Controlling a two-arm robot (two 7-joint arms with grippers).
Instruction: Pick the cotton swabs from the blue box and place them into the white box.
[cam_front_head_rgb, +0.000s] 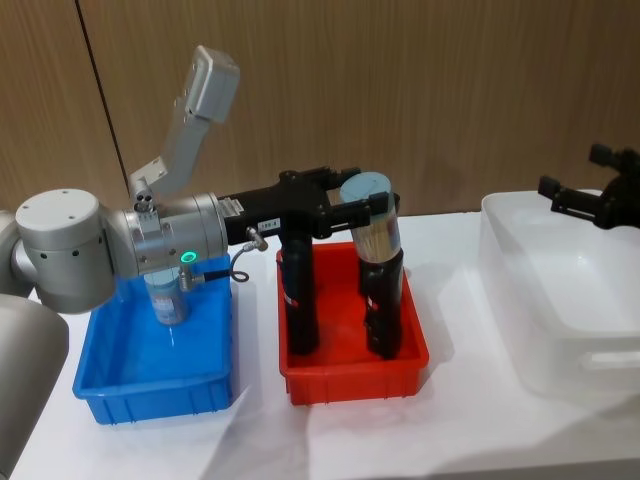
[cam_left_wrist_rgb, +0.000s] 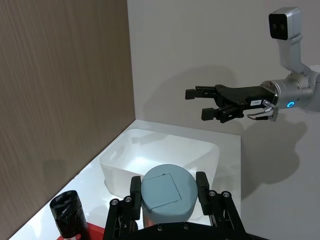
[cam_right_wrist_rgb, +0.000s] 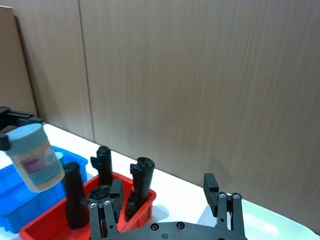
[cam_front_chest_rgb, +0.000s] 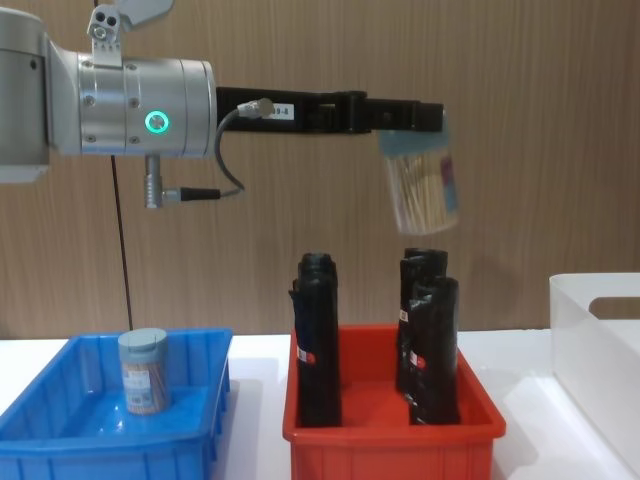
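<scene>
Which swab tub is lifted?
The tub in the left gripper above the red bin; the other tub stands in the blue box. Right gripper hovers over the white box.

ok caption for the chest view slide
Left claw holds a cotton swab tub above the red bin; second tub sits in the blue box.

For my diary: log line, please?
left gripper: shut on clear blue-lidded swab tub over red plastic bin | right gripper: open near white plastic box

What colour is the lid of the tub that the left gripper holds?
The lid is pale blue-grey, clearest in the left wrist view.
</scene>
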